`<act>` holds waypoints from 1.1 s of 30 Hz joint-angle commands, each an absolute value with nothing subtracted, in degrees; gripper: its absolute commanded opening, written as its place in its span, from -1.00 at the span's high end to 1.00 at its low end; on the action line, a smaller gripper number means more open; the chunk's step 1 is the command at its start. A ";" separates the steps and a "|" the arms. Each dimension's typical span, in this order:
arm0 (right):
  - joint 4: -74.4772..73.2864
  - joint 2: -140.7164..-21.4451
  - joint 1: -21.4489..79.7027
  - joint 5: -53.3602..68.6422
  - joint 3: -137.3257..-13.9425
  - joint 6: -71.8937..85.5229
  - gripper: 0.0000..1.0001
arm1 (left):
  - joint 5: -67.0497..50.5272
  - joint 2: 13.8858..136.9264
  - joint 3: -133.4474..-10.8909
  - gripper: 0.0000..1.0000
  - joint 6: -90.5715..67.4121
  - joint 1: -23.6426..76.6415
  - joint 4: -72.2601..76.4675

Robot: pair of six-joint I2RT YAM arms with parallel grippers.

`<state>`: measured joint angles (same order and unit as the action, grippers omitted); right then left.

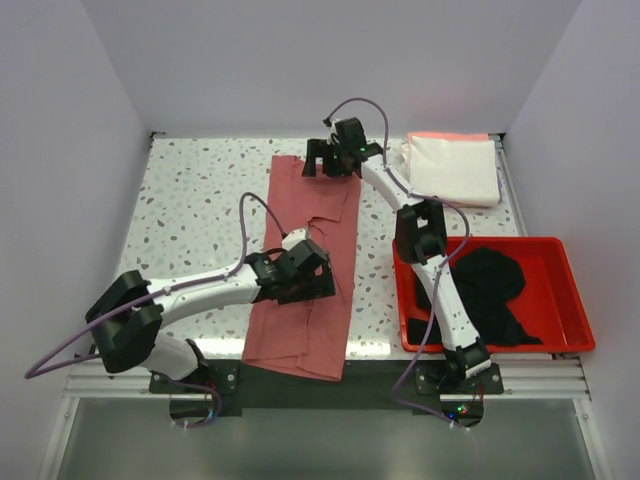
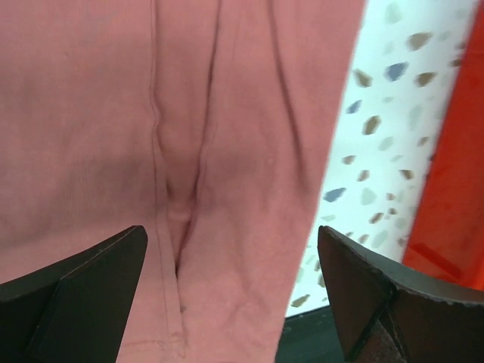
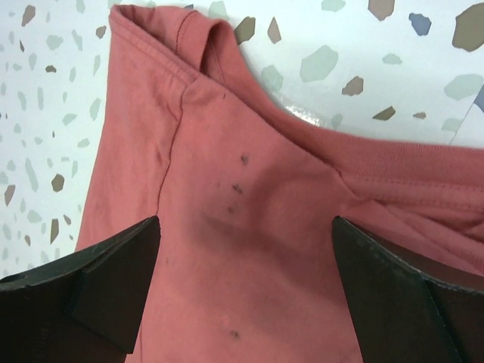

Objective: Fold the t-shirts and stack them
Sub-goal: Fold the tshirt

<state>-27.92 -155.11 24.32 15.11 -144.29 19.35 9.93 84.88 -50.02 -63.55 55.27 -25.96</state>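
Top external view puts the work at roughly the halfway mark, by my reading. At the far right corner of the tabletop (image 1: pixel 200 200) a cream-white t-shirt (image 1: pixel 455 170) lies folded into a neat rectangle, with the edge of a peach-pink t-shirt (image 1: pixel 445 135) showing beneath its far side, so those two look folded and stacked. The rose-red t-shirt (image 1: pixel 315 210) lies in the middle of the tabletop as a long narrow strip running from the far side to the near edge, its sides apparently already turned in. It seems to need its crosswise folds and then a move onto the stack. The black t-shirt (image 1: pixel 490 290) sits crumpled in the red tray (image 1: pixel 560 300) at the near right and looks untouched. The left pincer (image 1: pixel 310 268) hangs over the nearer half of the rose-red strip, and the left wrist view shows it (image 2: pixel 231 265) released, fingers spread wide with only pink cloth between them. The right pincer (image 1: pixel 330 165) reaches to the strip's far end, and the right wrist view has it (image 3: pixel 246 257) equally released above a seamed, hemmed corner, grasping nothing. Whether either one touches the fabric I cannot tell.
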 commanded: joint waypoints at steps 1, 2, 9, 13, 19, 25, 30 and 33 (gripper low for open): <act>-33.39 -146.44 24.43 16.61 -144.14 17.67 -0.98 | 15.55 78.76 -54.57 -1.00 -61.00 55.37 -29.26; -34.09 -145.47 24.61 16.44 -144.14 17.41 -0.98 | 16.34 78.14 -54.75 -1.00 -60.82 55.28 -30.05; -39.81 -132.21 26.63 8.89 -130.75 12.13 -0.98 | 23.47 71.99 -50.90 -1.00 -64.86 53.19 -39.98; -36.66 -119.23 29.43 3.18 -113.07 12.91 -0.97 | 22.24 64.01 -42.03 -1.00 -66.35 49.58 -40.17; -25.05 -107.93 36.64 1.06 -85.01 16.52 -0.98 | 19.43 54.42 -31.39 -1.00 -66.53 44.12 -39.64; -22.59 -108.72 37.62 0.79 -78.49 20.57 -0.98 | 17.93 53.61 -28.92 -1.00 -66.97 43.86 -40.78; -23.12 -113.89 37.62 0.36 -80.50 18.99 -0.98 | 17.14 55.28 -28.21 -1.00 -67.32 43.94 -40.61; -23.38 -116.27 37.27 0.18 -82.70 18.54 -0.98 | 16.53 55.72 -28.04 -1.00 -66.71 43.94 -39.64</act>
